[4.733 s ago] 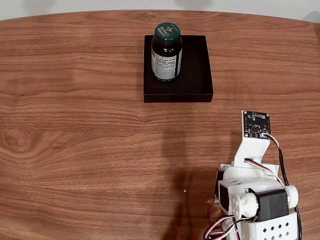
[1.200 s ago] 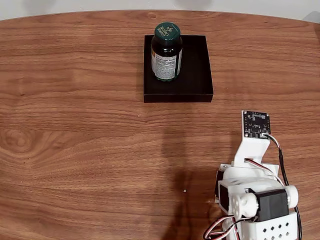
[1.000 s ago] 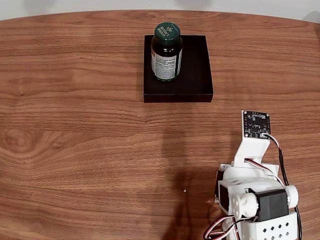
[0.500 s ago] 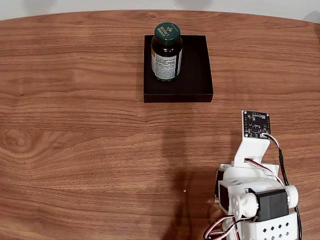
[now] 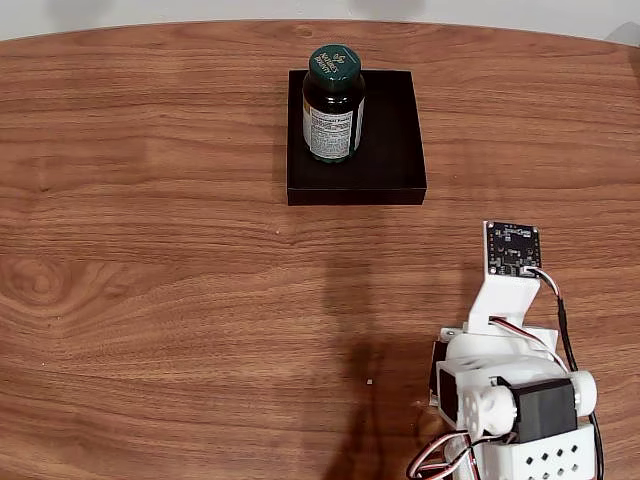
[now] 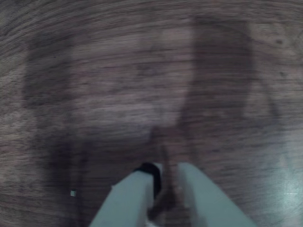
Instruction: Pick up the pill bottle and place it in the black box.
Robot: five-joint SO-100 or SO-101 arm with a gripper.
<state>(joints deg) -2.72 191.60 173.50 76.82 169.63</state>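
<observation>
Folding low at the near edge of the wooden table [image 5: 150,300], the white arm [image 5: 510,390] sits parked in the fixed view, its wrist camera board pointing up the tabletop. In the wrist view the gripper [image 6: 165,189] hangs close over bare wood grain, its two pale fingers [image 6: 132,198] drawn nearly together with only a thin gap and nothing between them.

Well apart from the arm, farther up the table, the pill bottle [image 5: 332,105] stands upright inside the black box [image 5: 395,150], toward its far-left corner as the fixed view shows it, so the task looks complete. The main risk appears to be any fresh reach toward the box: the bottle is tall for its footprint and stands close to the low left wall, so a brush from the fingers could tip it over the rim. Wide open tabletop lies left of the arm and between arm and box; the table's curved far edge runs just beyond the box.
</observation>
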